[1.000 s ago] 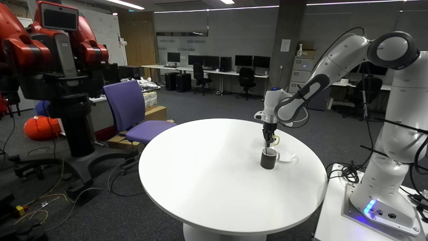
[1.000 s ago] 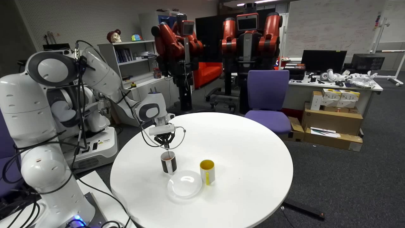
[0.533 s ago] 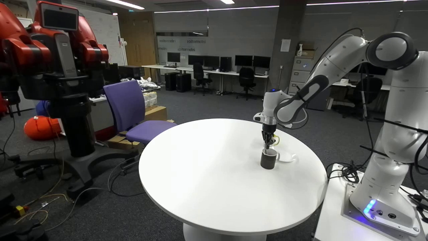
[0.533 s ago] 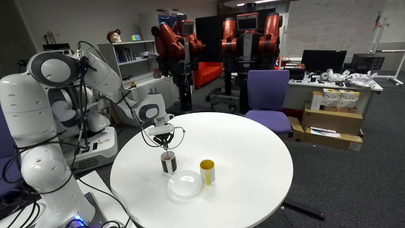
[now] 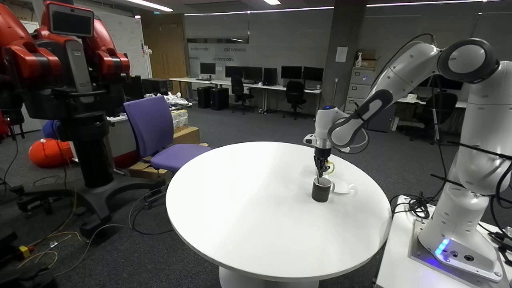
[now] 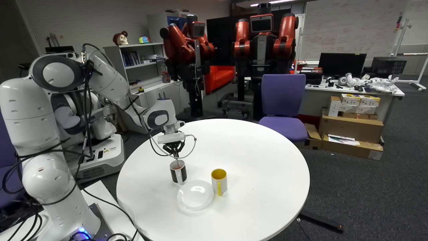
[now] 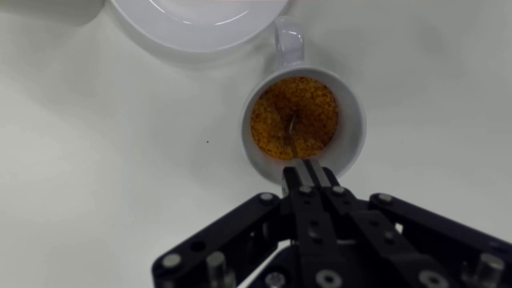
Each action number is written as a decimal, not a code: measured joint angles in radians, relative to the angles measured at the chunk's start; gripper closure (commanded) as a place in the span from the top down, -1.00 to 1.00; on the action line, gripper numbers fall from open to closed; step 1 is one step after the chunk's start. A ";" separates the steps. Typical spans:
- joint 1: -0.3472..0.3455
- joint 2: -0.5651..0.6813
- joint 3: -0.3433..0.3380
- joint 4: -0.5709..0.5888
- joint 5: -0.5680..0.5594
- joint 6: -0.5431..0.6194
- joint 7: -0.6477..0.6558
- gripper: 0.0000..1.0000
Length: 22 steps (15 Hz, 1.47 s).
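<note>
My gripper (image 7: 307, 162) points down over a dark mug with a white inside (image 7: 352, 134) and a white handle. It is shut on a thin metal utensil (image 7: 293, 147), likely a spoon, whose lower part dips into the mug's orange-brown, speckled contents (image 7: 272, 116). The utensil's lower end is hidden in them. The dark mug stands upright on the table in both exterior views (image 5: 321, 193) (image 6: 173, 174), with the gripper just above its rim (image 5: 319, 173) (image 6: 176, 154). A white plate (image 6: 195, 194) lies beside the mug. A white mug with yellow inside and handle (image 6: 223, 183) stands past the plate.
The things stand on a round white table (image 6: 254, 207). The arm's base (image 5: 456, 248) is on a white stand beside the table. A purple chair (image 6: 284, 127) is at the table's edge. Red robots (image 6: 262, 43) stand behind. A loose cable (image 6: 192, 152) loops round the gripper.
My gripper has shifted very slightly down with the utensil still in the dark mug. The mugs and plate have not moved.
</note>
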<state>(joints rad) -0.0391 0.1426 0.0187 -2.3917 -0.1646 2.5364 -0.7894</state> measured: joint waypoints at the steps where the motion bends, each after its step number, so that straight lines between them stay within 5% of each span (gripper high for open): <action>1: 0.000 0.000 0.000 -0.001 0.000 0.000 0.000 -0.99; 22: 0.000 -0.002 -0.006 -0.008 -0.003 -0.007 0.004 -0.99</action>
<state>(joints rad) -0.0388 0.1403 0.0124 -2.3997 -0.1675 2.5293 -0.7858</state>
